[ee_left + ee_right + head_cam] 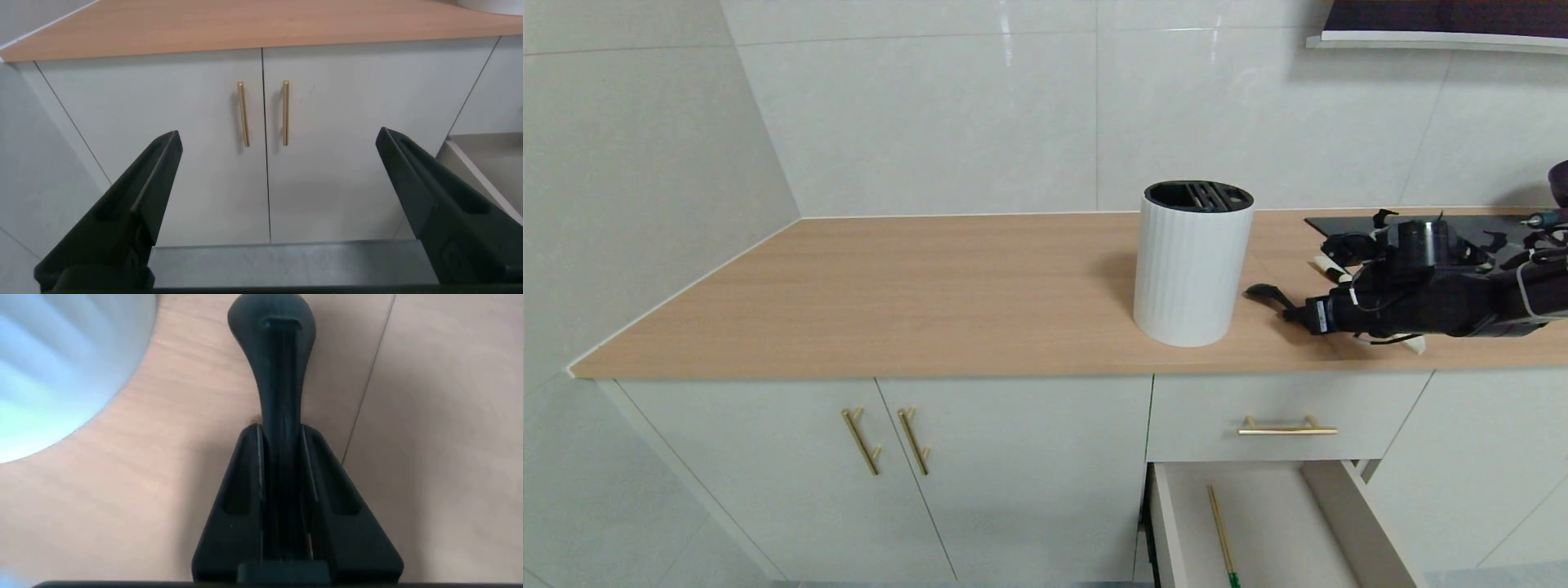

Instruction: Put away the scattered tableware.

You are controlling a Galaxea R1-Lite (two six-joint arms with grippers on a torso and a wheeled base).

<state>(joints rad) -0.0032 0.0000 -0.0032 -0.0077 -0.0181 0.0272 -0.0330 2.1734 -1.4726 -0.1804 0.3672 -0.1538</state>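
Right of the holder (1192, 261), our right gripper (1293, 309) pinches a black utensil (1262, 291); left gripper (278, 139), jaws spread. We judge the utensil may slip, or knock the holder over.

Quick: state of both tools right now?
Left tool: open, empty.
Right tool: closed on a black utensil.
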